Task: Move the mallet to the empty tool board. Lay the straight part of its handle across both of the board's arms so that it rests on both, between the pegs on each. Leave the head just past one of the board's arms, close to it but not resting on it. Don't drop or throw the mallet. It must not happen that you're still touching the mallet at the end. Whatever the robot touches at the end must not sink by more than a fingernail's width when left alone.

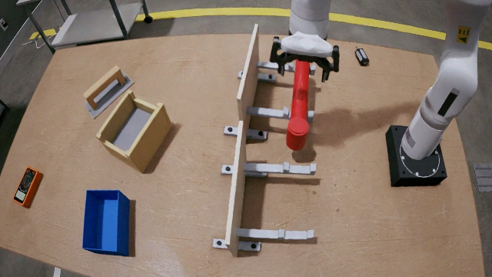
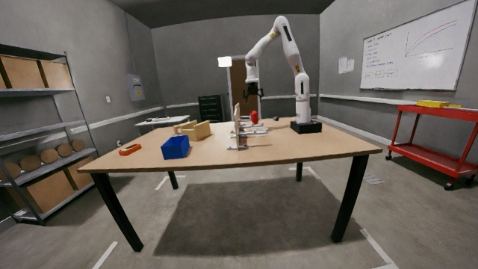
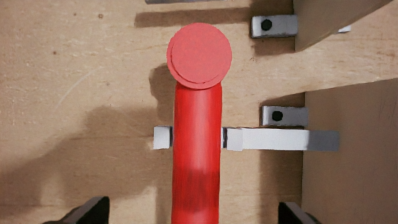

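The red mallet (image 1: 300, 101) lies with its handle across both grey arms of the far tool board (image 1: 247, 73). Its round head (image 1: 297, 132) hangs just past the nearer arm (image 1: 278, 112). In the wrist view the handle (image 3: 197, 150) sits between the pegs of that arm (image 3: 270, 139), with the head (image 3: 199, 55) beyond it. My gripper (image 1: 304, 63) is open and hovers above the handle's far end, clear of the mallet. It also shows in the exterior view (image 2: 252, 91). The near tool board (image 1: 236, 185) has two bare arms (image 1: 280, 168).
A wooden box (image 1: 134, 130) and its lid (image 1: 108, 91) stand at the left. A blue bin (image 1: 106, 221) and an orange meter (image 1: 27, 186) lie at the front left. A small black object (image 1: 361, 56) lies at the back right. The arm's black base (image 1: 417, 157) is at the right.
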